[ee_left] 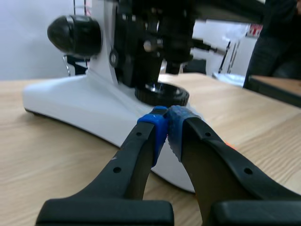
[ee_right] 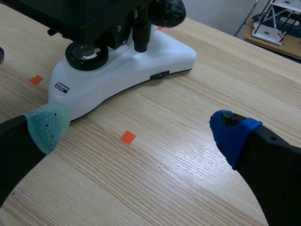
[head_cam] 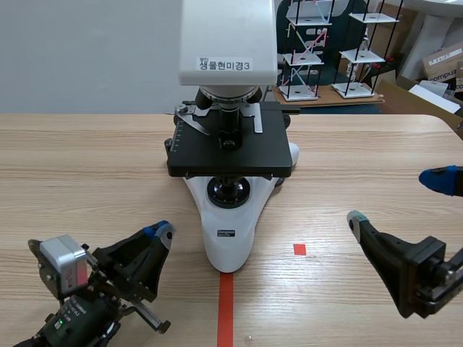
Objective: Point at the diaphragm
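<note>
Wooden bench [head_cam: 87,166] is carrying a white-and-black microscope [head_cam: 228,238] at its middle. Its black stage [head_cam: 230,155] is overhanging the base lamp lens [head_cam: 228,191], so the diaphragm [ee_left: 150,47] — likely inside the dark condenser block under that stage — is showing only from low down. Left gripper [ee_left: 164,125] is lying low near the base, fingers pressed together as one pointer, aiming toward that block. Right gripper [ee_right: 141,127] is sitting well aside, fingers wide apart.
</note>
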Action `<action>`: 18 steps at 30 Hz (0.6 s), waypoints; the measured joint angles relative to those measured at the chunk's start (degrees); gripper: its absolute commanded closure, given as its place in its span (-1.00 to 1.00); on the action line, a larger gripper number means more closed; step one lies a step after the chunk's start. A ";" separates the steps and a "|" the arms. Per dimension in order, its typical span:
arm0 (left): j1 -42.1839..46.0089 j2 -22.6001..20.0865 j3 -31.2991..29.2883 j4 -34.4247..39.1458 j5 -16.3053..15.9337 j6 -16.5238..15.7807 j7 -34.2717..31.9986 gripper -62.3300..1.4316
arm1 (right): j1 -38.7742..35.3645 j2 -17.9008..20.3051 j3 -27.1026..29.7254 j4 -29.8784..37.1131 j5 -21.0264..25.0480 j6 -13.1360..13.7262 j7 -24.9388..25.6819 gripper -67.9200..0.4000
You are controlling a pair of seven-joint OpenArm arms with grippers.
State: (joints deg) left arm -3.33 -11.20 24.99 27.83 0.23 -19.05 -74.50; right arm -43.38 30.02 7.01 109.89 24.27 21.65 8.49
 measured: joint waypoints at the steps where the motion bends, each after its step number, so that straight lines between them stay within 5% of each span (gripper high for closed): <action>1: -0.09 0.15 0.00 0.00 0.22 0.00 0.09 0.86 | 0.00 0.00 0.00 0.00 0.00 0.02 0.00 -1.00; 18: -0.52 1.36 0.00 0.00 1.66 0.00 0.26 0.86 | 0.00 0.00 0.00 0.00 0.00 0.00 0.00 -1.00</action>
State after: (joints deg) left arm -3.86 -9.85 24.99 27.83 1.89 -19.05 -74.24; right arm -43.38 30.02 7.01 109.89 24.27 21.65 8.49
